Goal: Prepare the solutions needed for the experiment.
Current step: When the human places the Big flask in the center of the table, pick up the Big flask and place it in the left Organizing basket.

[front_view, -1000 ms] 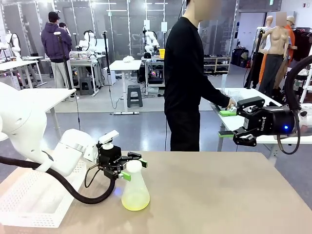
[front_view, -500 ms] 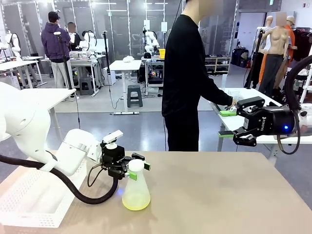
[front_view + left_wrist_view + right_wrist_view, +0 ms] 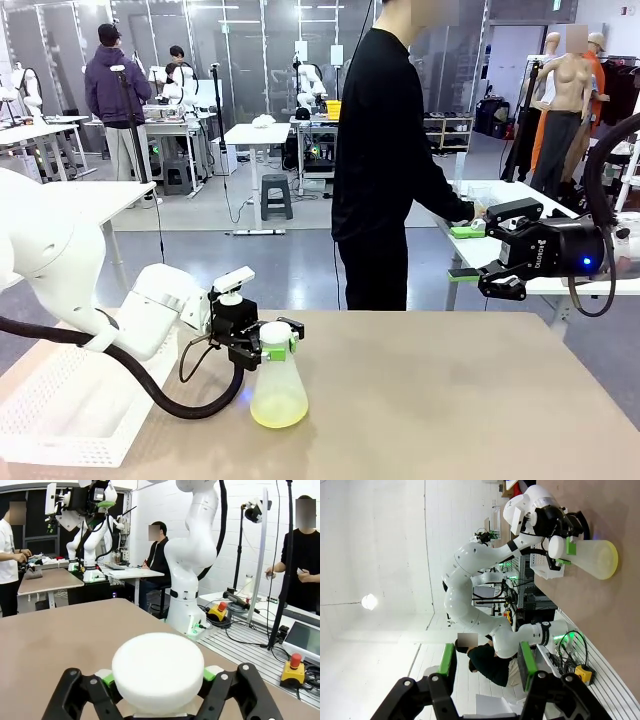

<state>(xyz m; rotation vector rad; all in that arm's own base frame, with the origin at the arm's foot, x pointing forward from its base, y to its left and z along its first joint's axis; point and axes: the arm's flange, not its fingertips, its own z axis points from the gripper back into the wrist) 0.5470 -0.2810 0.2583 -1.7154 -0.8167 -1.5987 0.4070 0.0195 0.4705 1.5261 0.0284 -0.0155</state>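
We see the solutions (image 3: 278, 410), a shallow pale yellow layer in a frosted conical flask (image 3: 277, 385) standing on the table (image 3: 450, 400). Our left gripper (image 3: 274, 341) pinches its white-capped neck; our right gripper (image 3: 470, 252) hangs spread.

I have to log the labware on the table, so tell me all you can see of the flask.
The flask is a conical, frosted translucent plastic vessel with a white round cap. A shallow layer of pale yellow solution sits in its wide base. It stands upright on the tan table, left of the middle. The left pincer is closed on its neck under the cap, green pads on both sides.
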